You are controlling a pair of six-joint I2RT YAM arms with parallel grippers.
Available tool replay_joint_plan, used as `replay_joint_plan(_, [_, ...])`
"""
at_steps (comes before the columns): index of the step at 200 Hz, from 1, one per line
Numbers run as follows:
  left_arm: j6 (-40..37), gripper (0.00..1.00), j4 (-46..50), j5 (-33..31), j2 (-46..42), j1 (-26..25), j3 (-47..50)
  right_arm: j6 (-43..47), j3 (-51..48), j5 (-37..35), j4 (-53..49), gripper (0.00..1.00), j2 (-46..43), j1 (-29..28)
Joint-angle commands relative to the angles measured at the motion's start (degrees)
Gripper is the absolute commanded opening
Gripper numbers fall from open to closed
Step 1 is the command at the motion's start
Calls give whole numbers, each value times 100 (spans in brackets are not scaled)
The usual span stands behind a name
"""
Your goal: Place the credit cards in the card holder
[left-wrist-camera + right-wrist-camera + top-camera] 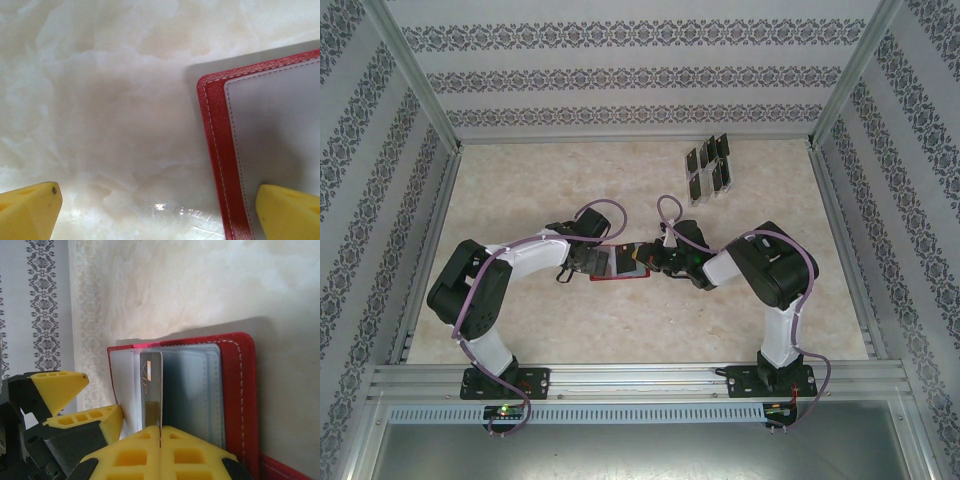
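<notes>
Hazards, top view first: both arms meet mid-tabletop (540,180) over the red card holder (615,268). The left end effector (590,263) is on its left half and the right end effector (655,262) at its right edge. They sit very near each other, so I judge a finger-to-finger knock the first risk if either shifts sideways. The remaining credit cards (708,166) stand in rows at the back, just right of centre, with nothing between them and the arms. Left wrist view: the left end effector is spread wide, one fingertip (287,212) over the grey inner panel (280,120), the other over bare marble. I cannot tell whether it presses down; if not, the holder could slide or fold under a push. Right wrist view: the right fingers (192,457) are pinched tight on one credit card (151,385), its far end among the pocket leaves (200,390). I cannot tell whether it has entered a slot. A slight tilt could snag a corner on the stitched lip, buckle a leaf, or pivot the card in the pinch.
</notes>
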State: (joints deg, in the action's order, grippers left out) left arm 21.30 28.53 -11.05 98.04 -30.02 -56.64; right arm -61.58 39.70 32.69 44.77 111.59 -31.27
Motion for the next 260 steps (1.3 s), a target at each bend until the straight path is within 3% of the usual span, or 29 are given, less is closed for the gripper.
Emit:
replay_joint_plan(1, [63, 100, 501, -284, 197, -8, 44, 152, 28, 54, -581, 0, 10, -76])
replay_joint_plan(134, [103, 100, 475, -179, 180, -21, 109, 136, 274, 226, -379, 0, 160, -210])
replay_joint_plan(260, [183, 100, 432, -116, 115, -41, 231, -22, 253, -456, -432, 0, 152, -181])
